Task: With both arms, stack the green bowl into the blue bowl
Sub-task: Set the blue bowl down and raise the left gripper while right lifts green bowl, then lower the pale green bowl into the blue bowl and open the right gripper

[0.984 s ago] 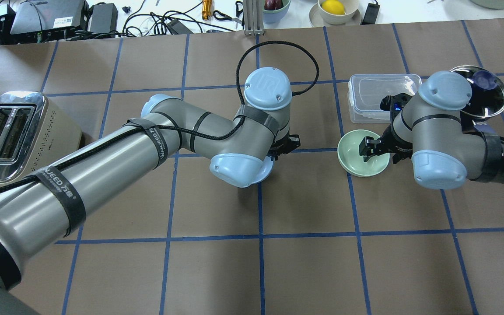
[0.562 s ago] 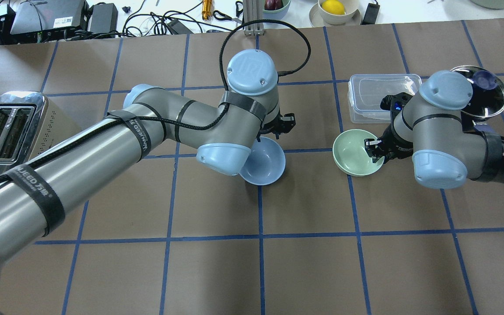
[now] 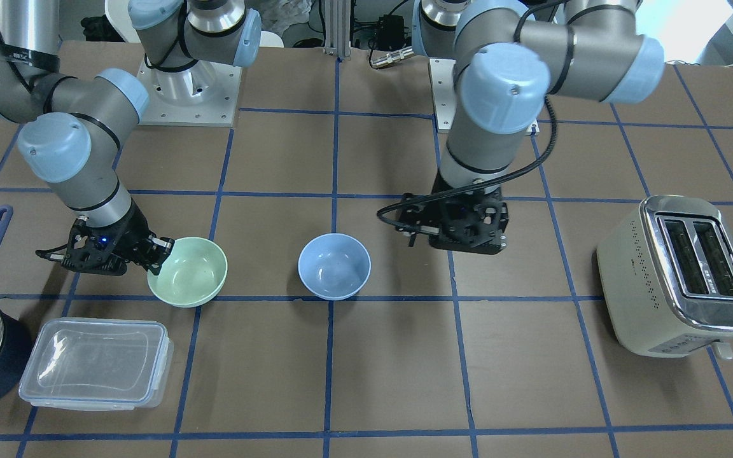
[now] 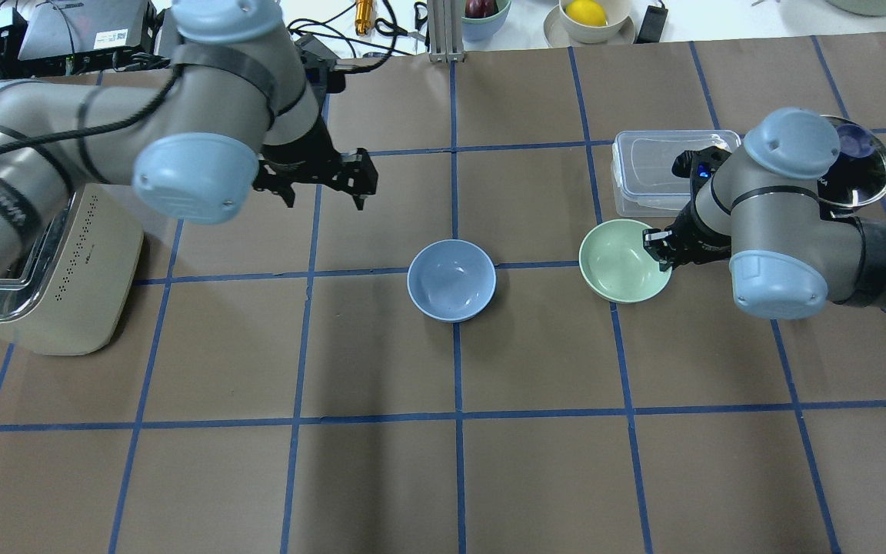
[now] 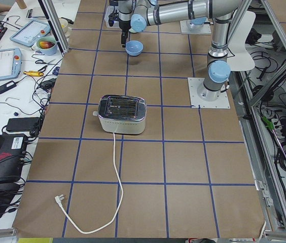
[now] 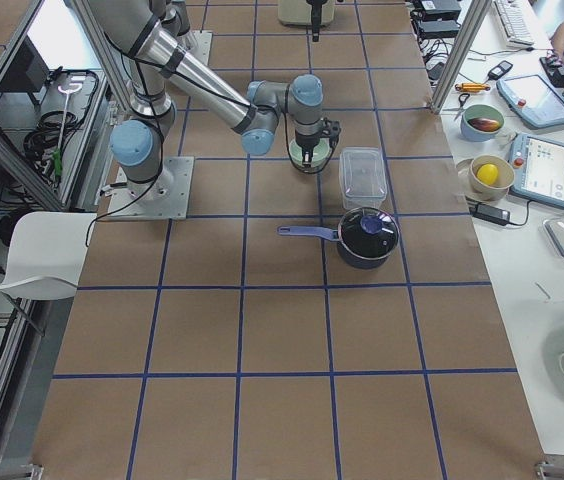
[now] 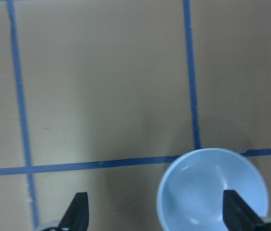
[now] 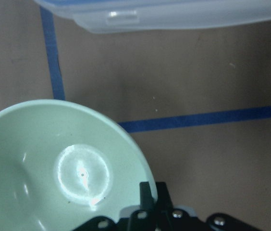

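Note:
The green bowl [image 4: 621,261] is tilted, held by its rim on the robot's right side of the table; it also shows in the front view [image 3: 189,273] and the right wrist view [image 8: 63,168]. My right gripper [image 4: 655,248] is shut on that rim. I cannot tell if the bowl touches the table. The blue bowl [image 4: 451,279] stands upright and alone at the table's middle, also in the front view [image 3: 334,266] and the left wrist view [image 7: 212,190]. My left gripper [image 4: 324,197] is open and empty, raised, away from the blue bowl toward the toaster side.
A cream toaster [image 4: 51,269] stands at the left. A clear lidded container [image 4: 662,165] and a dark blue saucepan [image 4: 862,165] sit just beyond the green bowl. Cables, boxes and fruit bowls [image 4: 587,17] lie past the table's far edge.
My left arm has drawn back from over the blue bowl, up and to the left, leaving the bowl on the table. My right gripper has shut on the green bowl's rim and shifted it slightly left.

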Motion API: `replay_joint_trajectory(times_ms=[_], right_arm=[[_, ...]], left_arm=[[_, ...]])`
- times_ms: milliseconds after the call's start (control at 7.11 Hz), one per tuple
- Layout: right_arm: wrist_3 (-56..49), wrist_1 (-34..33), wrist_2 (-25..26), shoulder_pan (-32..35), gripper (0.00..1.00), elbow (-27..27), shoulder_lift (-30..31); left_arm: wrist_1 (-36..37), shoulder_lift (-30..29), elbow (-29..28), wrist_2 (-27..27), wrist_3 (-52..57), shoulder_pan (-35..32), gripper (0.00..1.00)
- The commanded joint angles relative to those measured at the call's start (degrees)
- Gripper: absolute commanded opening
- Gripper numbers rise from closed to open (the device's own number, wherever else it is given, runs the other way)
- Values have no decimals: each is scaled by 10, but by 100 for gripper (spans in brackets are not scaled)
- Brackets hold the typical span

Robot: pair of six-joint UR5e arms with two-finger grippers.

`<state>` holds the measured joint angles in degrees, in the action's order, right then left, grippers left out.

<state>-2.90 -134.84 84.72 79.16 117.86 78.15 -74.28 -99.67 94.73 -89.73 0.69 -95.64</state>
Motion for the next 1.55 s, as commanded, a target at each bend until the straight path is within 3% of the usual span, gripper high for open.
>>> replay_joint_trajectory(times_ms=[0,281,703,1266,1406], right_arm=[[108,89,-61,45,0,-91,2],[247,106,-66,134,0,-131,-3],[325,100,-62,245,0,-130,-40],[313,99,-45,256,3,-127,-63],[309,99,-41,256,23,-127,-63]], left_arm=[[-82,74,-9,-3,62,48,100],[-113,102,-16,-12,63,46,100],[-68,84,-42,-14,63,55,100],[-73,92,-33,-15,61,49,100],[-73,93,-33,-15,61,49,100]])
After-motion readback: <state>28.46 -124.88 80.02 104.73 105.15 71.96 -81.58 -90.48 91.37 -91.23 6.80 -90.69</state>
